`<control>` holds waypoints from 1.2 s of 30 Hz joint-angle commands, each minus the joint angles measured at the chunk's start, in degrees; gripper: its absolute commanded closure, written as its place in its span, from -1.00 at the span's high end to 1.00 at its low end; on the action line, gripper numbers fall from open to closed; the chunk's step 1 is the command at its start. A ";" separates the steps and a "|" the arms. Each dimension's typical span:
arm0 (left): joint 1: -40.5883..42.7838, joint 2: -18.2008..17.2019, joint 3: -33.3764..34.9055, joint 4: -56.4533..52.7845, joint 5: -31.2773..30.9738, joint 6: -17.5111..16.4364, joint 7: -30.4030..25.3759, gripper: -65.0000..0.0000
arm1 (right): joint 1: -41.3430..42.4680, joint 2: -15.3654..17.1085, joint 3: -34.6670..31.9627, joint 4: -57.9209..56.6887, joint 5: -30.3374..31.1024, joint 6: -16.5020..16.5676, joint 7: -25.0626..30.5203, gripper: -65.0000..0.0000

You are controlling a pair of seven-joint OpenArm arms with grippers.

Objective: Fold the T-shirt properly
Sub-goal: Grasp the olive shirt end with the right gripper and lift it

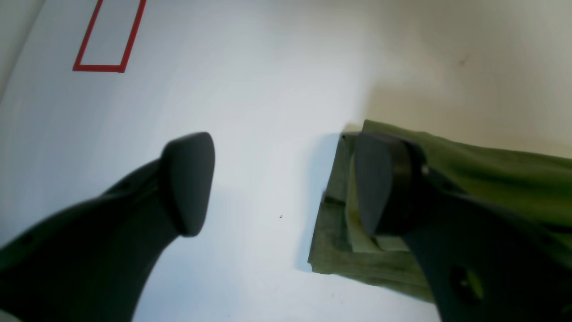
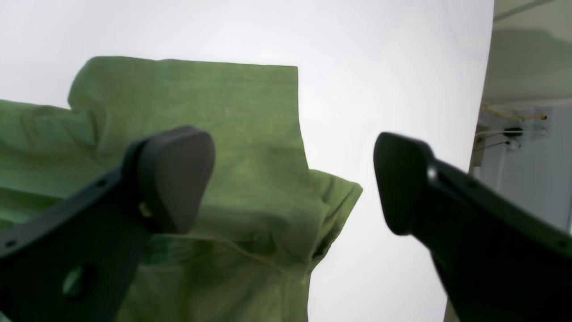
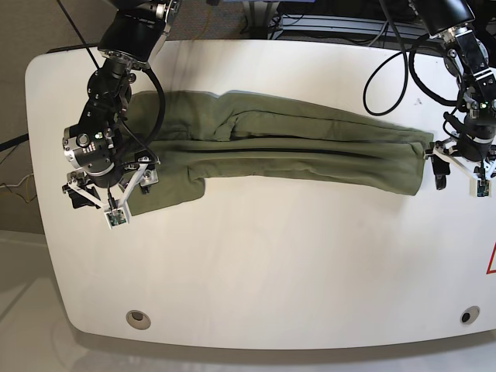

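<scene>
Base view shows the white table (image 3: 256, 263) carrying the olive-green T-shirt (image 3: 310, 147), folded into a long narrow band that stretches across the table's far half from one arm to the other, with a sleeve sticking out toward the near side at the band's left end. The right gripper (image 2: 295, 183) hangs over that sleeve end, its jaws spread wide and released, one fingertip above the cloth and the other over bare table, nothing between them. The left gripper (image 1: 283, 183) sits at the band's opposite end, likewise released, one finger above the layered hem corner. A red tape outline (image 1: 109, 36) marks the table beyond it.
</scene>
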 commanded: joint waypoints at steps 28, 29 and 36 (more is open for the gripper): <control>-0.16 -1.34 -0.91 1.38 -0.54 0.07 -1.97 0.42 | 9.21 5.85 -7.58 -28.74 7.69 1.40 6.79 0.76; -0.15 -1.34 -0.89 1.36 -0.53 0.09 -1.98 0.42 | 9.24 5.84 -7.62 -28.80 7.71 1.44 6.86 0.76; -0.28 -0.96 0.10 0.14 -0.53 0.58 -1.53 0.41 | 8.88 5.37 -6.79 -27.74 6.63 1.40 6.43 0.76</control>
